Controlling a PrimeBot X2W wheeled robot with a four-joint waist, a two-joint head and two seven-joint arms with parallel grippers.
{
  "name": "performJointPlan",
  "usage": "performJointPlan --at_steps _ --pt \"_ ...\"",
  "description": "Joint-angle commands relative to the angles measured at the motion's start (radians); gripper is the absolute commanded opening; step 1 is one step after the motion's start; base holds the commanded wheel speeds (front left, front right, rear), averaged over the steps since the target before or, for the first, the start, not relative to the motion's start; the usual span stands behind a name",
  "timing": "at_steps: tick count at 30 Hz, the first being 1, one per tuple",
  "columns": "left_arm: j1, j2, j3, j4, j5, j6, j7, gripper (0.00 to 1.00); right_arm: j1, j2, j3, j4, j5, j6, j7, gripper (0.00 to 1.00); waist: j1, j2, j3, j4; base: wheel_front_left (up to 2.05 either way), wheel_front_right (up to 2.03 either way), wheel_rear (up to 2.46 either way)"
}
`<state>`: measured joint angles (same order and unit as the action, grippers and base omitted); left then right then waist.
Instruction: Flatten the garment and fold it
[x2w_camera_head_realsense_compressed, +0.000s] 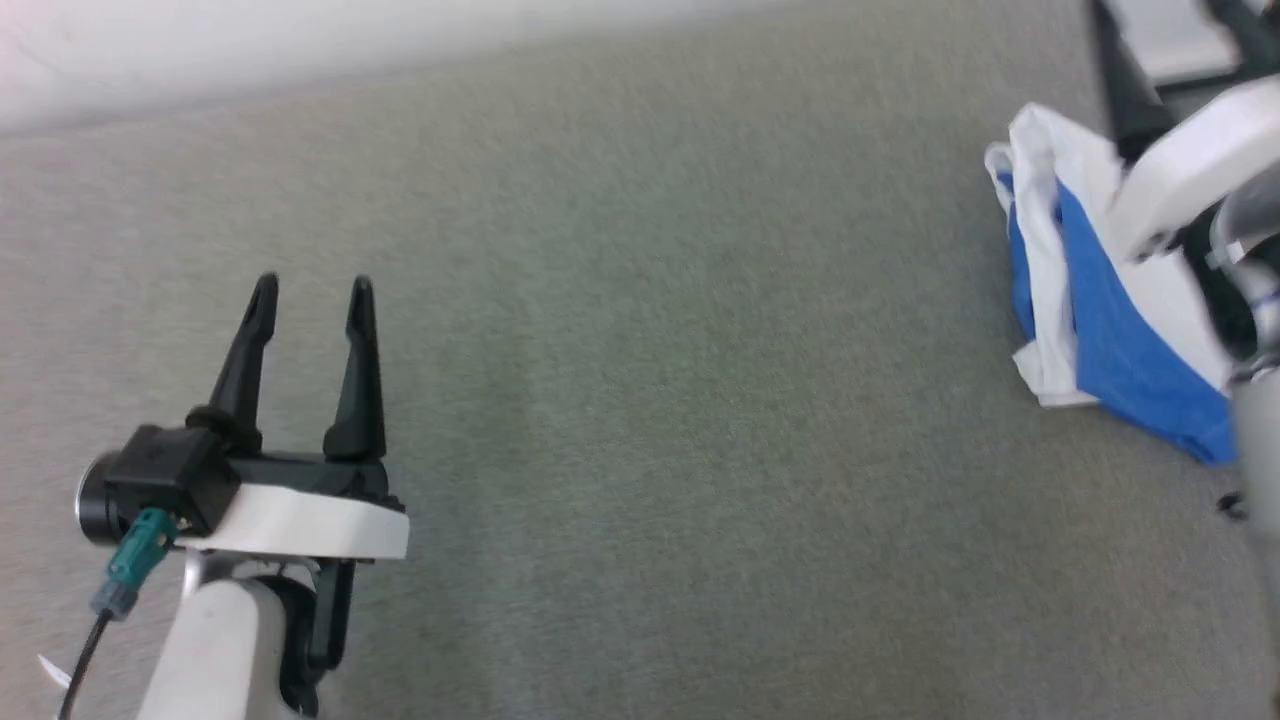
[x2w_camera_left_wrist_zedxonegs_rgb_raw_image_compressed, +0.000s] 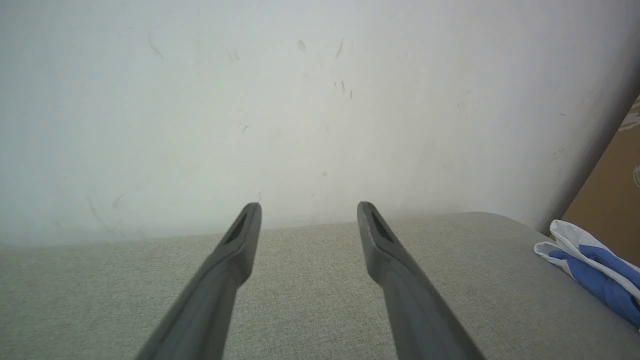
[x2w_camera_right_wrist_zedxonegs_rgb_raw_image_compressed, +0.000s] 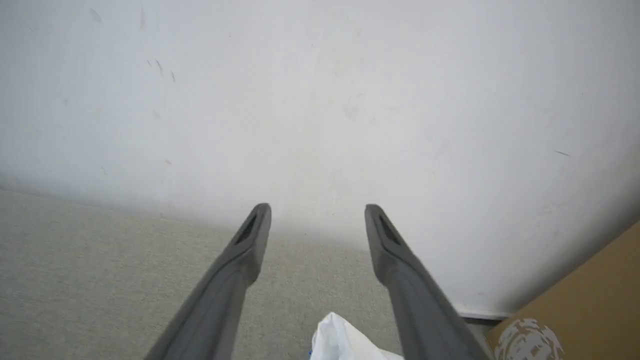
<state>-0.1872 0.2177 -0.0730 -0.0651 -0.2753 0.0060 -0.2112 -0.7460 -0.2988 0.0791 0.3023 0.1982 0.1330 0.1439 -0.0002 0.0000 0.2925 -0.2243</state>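
Left gripper sat low on the left of the head view. Its fingers were spread wide with nothing between them, and the tips pointed toward the white wall. It was over bare grey upholstery. It wasn't touching the fabric.

Right gripper was also spread wide, with an empty gap between the tips, and it faced the same wall. In the right wrist view a white fold of the shirt showed at the bottom edge, low between the two fingers near their bases. The fold was not pinched at the tips. Whether it touched the fingers couldn't be told.

The shirt was in a crumpled heap at the far right of the grey surface, close to that edge. White and blue layers were lapped over each other, and it was neither flat nor folded. In the head view the right arm's white forearm covered part of it, and that side of the view was blurred. The shirt was well apart from the left gripper, with open upholstery between them.

A brown cardboard box with a white print stood past the right end of the surface, against the wall and near the shirt.
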Motion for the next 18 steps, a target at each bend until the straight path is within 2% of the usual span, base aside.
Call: performJointPlan --at_steps 1,6,11,16,18 --pt "0.017 -0.005 0.004 0.008 -0.008 0.01 -0.006 1.0 0.034 0.018 -0.005 -0.032 0.013 -0.002 -0.021 1.0 0.0002 0.0 -0.108 0.088 0.0 0.0 0.0" --pt "0.043 -0.023 0.01 0.038 -0.019 0.033 -0.008 1.0 0.182 0.111 -0.03 -0.19 0.028 -0.002 -0.122 1.0 0.0002 0.0 -0.175 0.169 0.0 0.0 0.0" --pt "0.05 -0.035 0.007 0.065 -0.021 0.053 -0.001 1.0 0.329 0.212 -0.082 -0.277 0.01 -0.002 -0.231 1.0 0.0002 0.0 -0.215 0.249 0.0 0.0 0.0" --pt "0.051 -0.045 -0.003 0.083 -0.012 0.067 -0.007 1.0 0.448 0.247 -0.137 -0.293 -0.004 -0.002 -0.327 1.0 0.0002 0.0 -0.247 0.307 0.0 0.0 0.0" --pt "0.055 -0.046 -0.005 0.096 -0.012 0.068 -0.01 1.0 0.487 0.248 -0.127 -0.271 0.024 -0.002 -0.349 1.0 0.0002 0.0 -0.259 0.318 0.0 0.0 0.0"
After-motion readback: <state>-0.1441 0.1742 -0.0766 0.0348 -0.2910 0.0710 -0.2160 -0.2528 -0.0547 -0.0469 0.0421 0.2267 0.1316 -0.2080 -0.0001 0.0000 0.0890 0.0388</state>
